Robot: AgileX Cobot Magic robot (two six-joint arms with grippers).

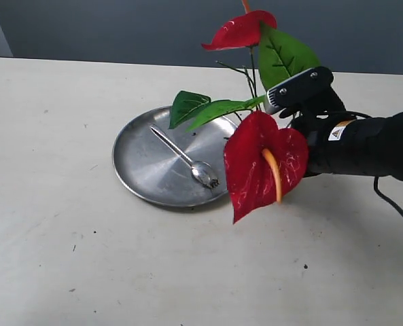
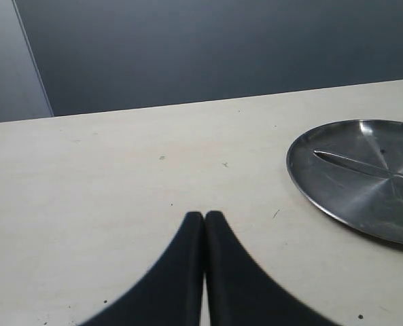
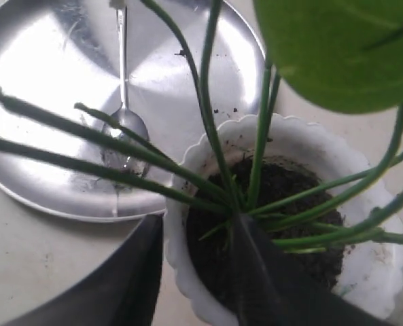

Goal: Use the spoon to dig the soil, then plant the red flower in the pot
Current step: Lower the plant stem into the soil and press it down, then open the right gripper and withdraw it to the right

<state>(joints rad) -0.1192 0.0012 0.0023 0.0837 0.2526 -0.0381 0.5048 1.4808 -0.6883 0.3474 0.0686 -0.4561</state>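
Note:
The red flower [image 1: 259, 163] stands upright right of the steel plate, and its front bloom hides the pot in the exterior view. In the right wrist view its green stems [image 3: 208, 102] run down into dark soil [image 3: 289, 197] inside the white scalloped pot [image 3: 303, 129]. My right gripper [image 3: 194, 221] is part open above the pot, its fingers up by the stems. The spoon [image 1: 187, 159] lies in the plate [image 1: 140, 163]. My left gripper [image 2: 204, 216] is shut and empty over bare table, left of the plate [image 2: 351, 197].
My right arm [image 1: 364, 146] reaches in from the right with a cable behind it. A few soil crumbs lie on the plate [image 3: 38, 81] near the spoon [image 3: 123, 88]. A dark wall runs behind the table.

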